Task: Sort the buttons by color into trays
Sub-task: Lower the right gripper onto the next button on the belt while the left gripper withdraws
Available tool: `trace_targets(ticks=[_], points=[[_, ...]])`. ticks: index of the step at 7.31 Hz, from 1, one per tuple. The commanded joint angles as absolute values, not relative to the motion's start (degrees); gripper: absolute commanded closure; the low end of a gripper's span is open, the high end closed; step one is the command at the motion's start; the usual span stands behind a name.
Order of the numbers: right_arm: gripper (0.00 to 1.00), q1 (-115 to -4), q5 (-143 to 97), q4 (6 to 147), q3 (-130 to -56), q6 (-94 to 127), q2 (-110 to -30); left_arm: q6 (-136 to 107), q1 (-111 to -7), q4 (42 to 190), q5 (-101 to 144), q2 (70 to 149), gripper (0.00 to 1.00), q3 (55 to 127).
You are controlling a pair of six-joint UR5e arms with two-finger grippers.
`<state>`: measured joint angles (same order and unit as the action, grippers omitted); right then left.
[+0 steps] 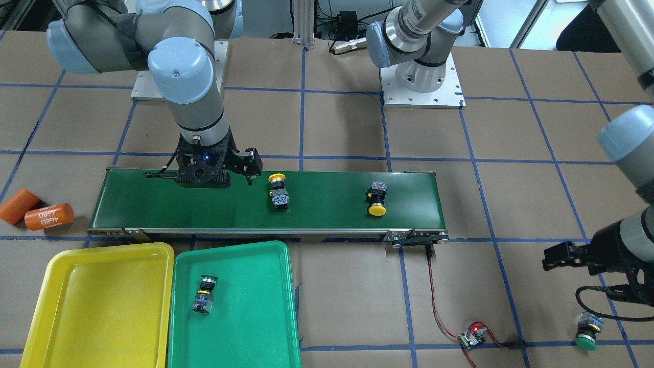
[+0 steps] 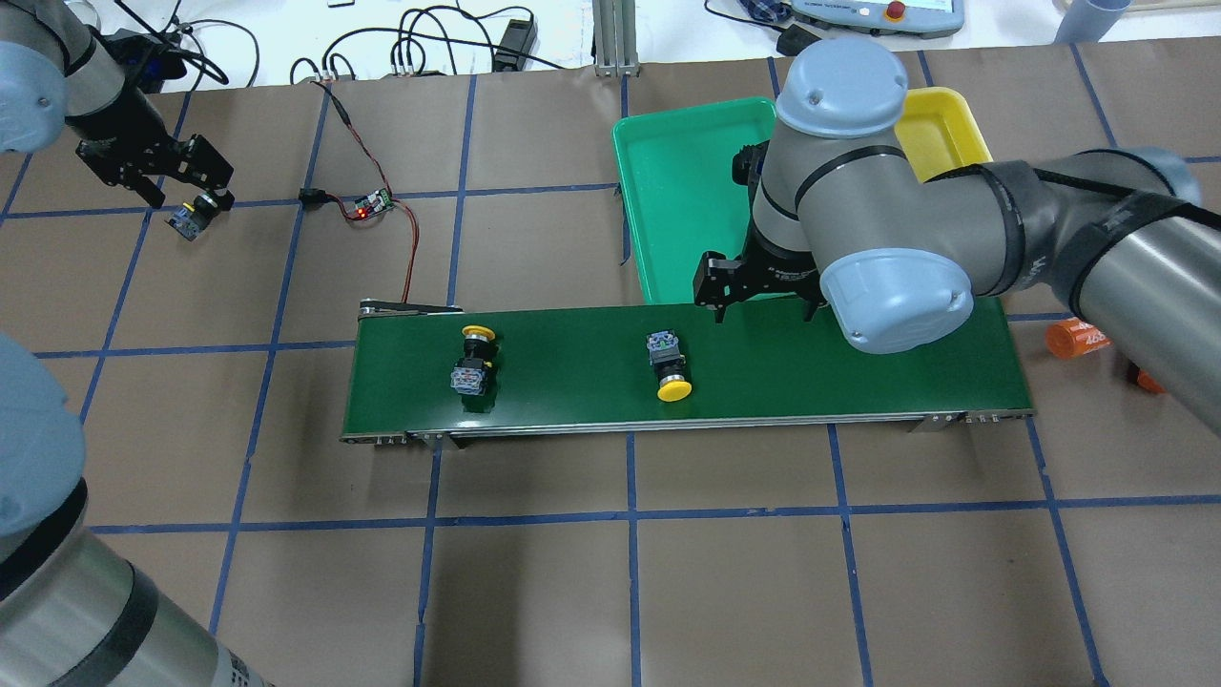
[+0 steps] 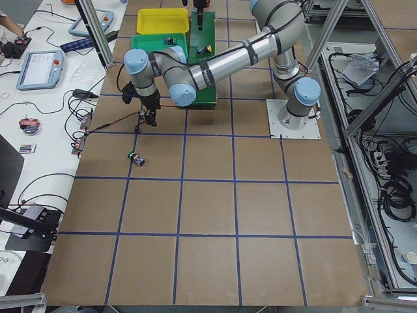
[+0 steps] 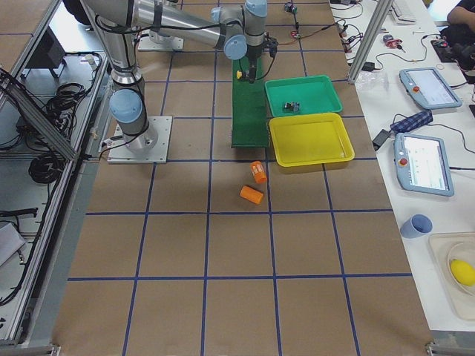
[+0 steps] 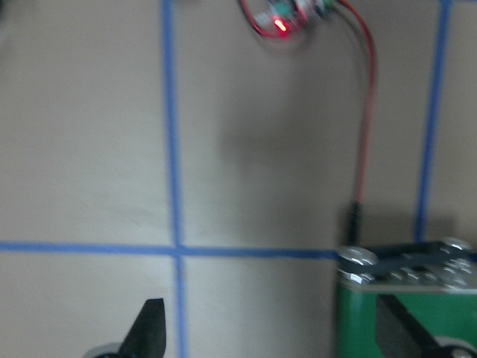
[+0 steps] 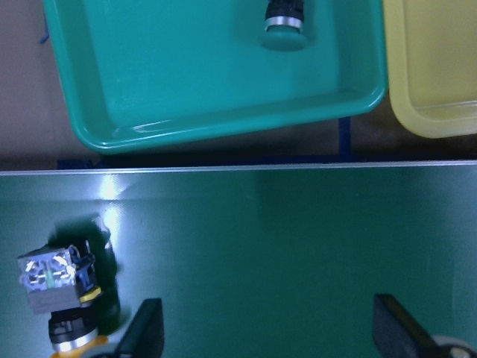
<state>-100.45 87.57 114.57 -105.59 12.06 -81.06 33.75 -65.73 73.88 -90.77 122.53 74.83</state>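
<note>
**Buttons: four**

We are counting two yellow buttons (image 1: pixel 278 191) (image 1: pixel 377 199) on the belt (image 1: pixel 327 209), one green button (image 1: pixel 205 294) in the green tray (image 1: pixel 255 306), and another green button (image 1: pixel 587 331) on the table (image 1: pixel 347 286) near the left tool (image 5: pixel 274 332). Both tools are gaping and holding nothing, the right tool (image 6: pixel 272 332) over the belt.

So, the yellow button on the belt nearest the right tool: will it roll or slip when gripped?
That button lies on its side on the belt; its blocky body should probably stop it rolling far. It looks rigid and small, so likely light. The smooth domed cap might slip; gripping the body seems safer.
</note>
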Motion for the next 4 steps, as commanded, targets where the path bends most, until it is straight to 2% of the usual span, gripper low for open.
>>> trace_targets(ticks=[1, 4], points=[[0.0, -101.9, 85.3, 115.5, -105.7, 13.4, -79.2, 47.1, -60.6, 64.2, -90.7, 130.2, 0.0, 72.4], [0.0, -103.0, 85.3, 118.2, -105.8, 13.4, -75.3, 56.0, -60.5, 61.3, -89.8, 137.2, 0.0, 66.3]])
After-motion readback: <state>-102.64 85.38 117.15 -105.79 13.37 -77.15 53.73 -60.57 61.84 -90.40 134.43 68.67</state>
